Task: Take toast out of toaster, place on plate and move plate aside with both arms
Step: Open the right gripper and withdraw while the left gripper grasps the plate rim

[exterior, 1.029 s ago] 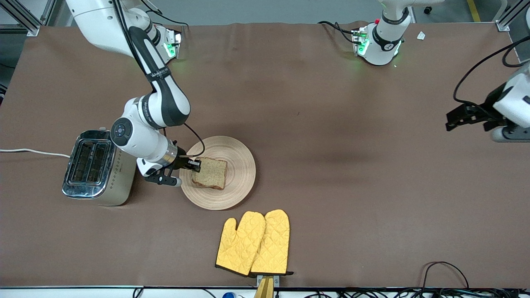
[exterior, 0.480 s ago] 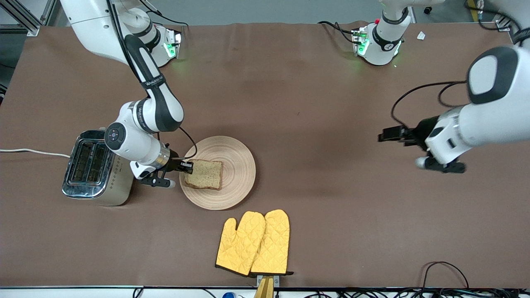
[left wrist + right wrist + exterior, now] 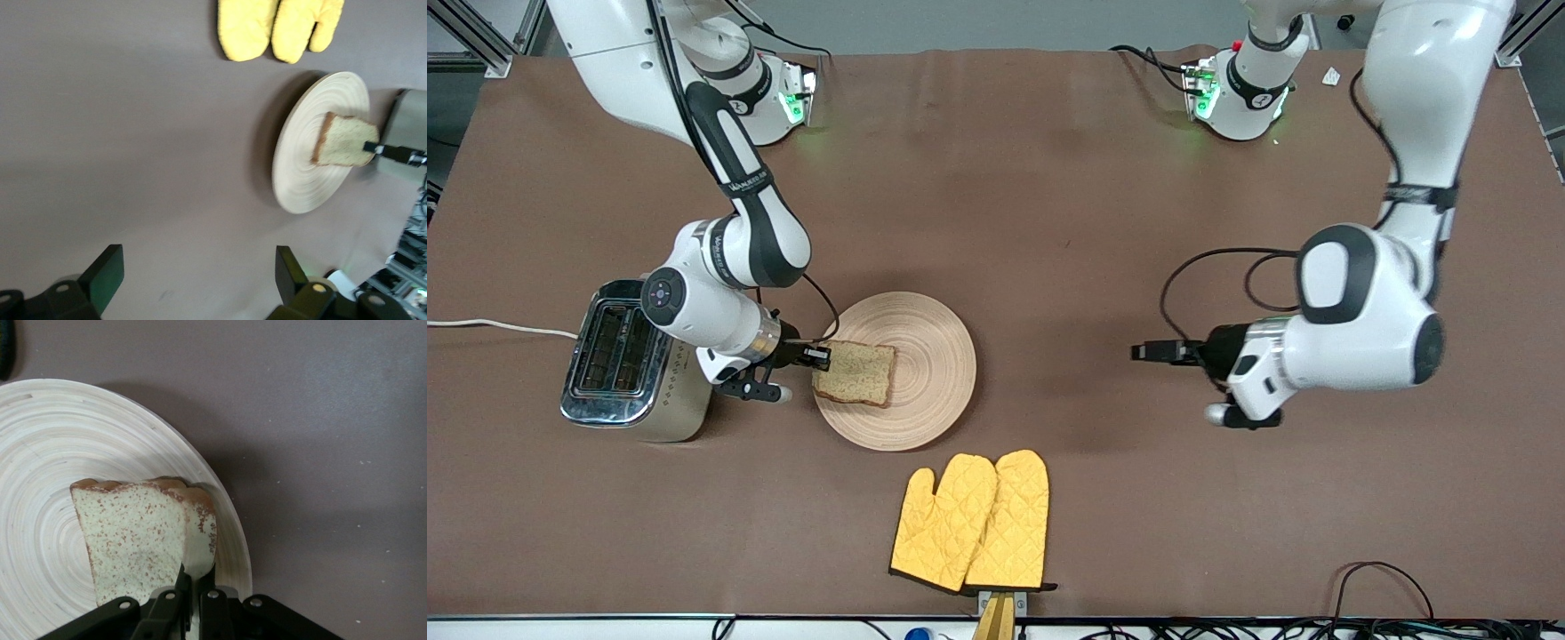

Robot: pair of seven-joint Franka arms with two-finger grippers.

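Note:
The toast (image 3: 856,373) lies on the round wooden plate (image 3: 934,356), at the plate's edge toward the right arm's end of the table. My right gripper (image 3: 818,356) is shut on the toast's edge; in the right wrist view its fingers (image 3: 189,587) pinch the slice (image 3: 133,547) over the plate (image 3: 40,453). My left gripper (image 3: 1152,352) is open and empty, high over bare table toward the left arm's end, apart from the plate. The left wrist view shows its open gripper (image 3: 200,273), and farther off the plate (image 3: 300,173) and toast (image 3: 343,140).
A steel toaster (image 3: 636,360) stands beside the right gripper, toward the right arm's end. Two yellow oven mitts (image 3: 974,524) lie nearer the front camera than the plate. Cables lie along the table's front edge.
The right gripper has drawn the toast toward the plate's toaster-side edge. The left arm has swung in from the table's end toward the plate.

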